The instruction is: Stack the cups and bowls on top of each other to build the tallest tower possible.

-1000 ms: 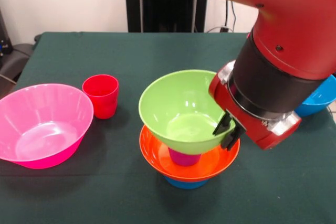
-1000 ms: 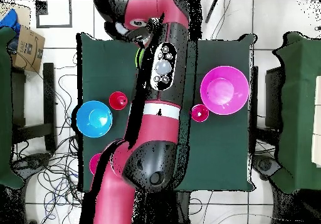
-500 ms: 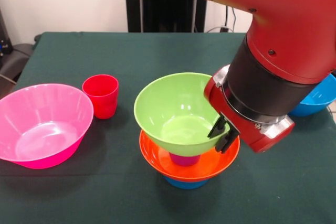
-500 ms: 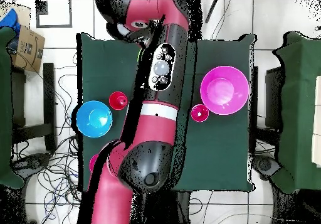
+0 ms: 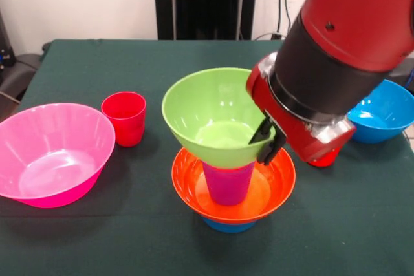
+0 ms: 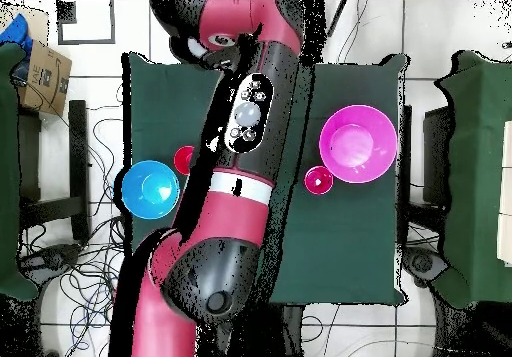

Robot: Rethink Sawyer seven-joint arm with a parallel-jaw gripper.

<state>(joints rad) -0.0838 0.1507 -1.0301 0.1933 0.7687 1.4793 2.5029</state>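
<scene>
Hand [image 5: 265, 141] pinching lime bowl [image 5: 217, 117] rim above purple cup [image 5: 228, 183], blue base [image 5: 226, 226] mostly hidden

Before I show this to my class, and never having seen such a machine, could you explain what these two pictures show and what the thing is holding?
It is a red and black robot arm working at a table with a green cloth. One picture is taken from across the table; the other looks straight down from above, where the arm hides the middle of the table.

The arm ends in dark fingers, which grip the rim of a green bowl. That bowl sits over a purple cup, which stands in an orange bowl on something blue: a tower in progress.

Also on the cloth: a big pink bowl, a red cup beside it, and a blue bowl on the other side. Something red shows just behind the gripper, mostly hidden.
</scene>
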